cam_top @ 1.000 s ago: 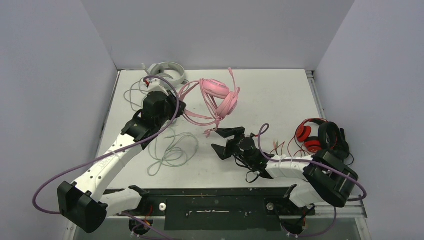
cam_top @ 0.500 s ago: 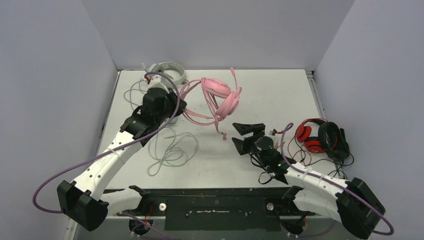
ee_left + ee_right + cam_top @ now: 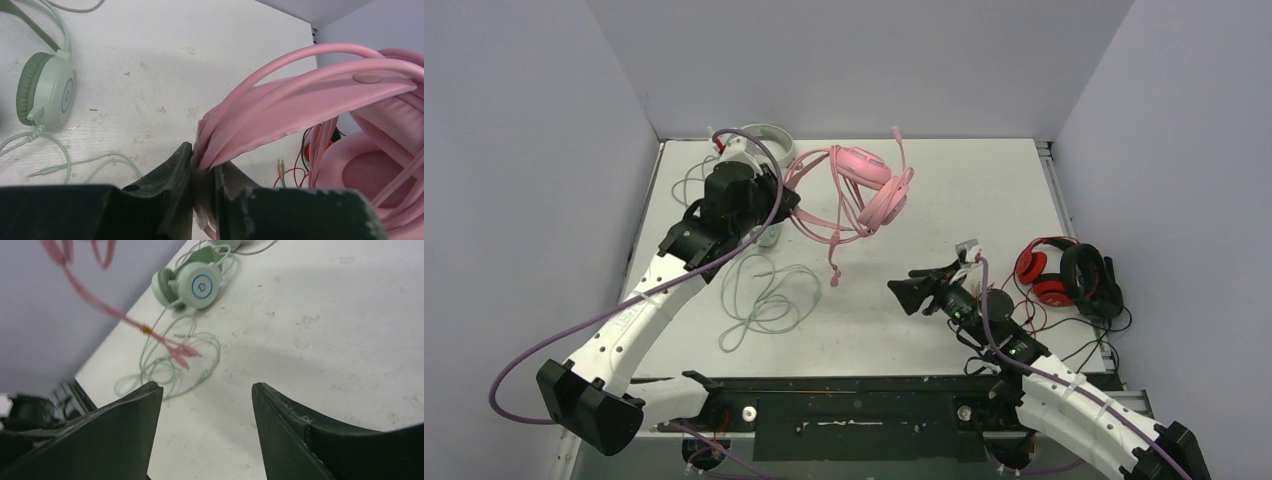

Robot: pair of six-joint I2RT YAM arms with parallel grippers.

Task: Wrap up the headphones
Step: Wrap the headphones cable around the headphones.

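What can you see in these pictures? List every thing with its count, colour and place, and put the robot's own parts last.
pink headset: one, pink, lifted above the table's far middle, held by its headband
pink cable: one, pink, looped and hanging below that headset
mint green headset: one, mint green, lying on the table by the left arm
mint green cable: one, mint green, in loose loops on the near left
white headset: one, white, far left corner
red and black headset: one as far as can be told, right edge, with thin wires
table: one, white
walls: pale grey, on three sides
left gripper: black, shut on the pink headband
right gripper: black, open, empty
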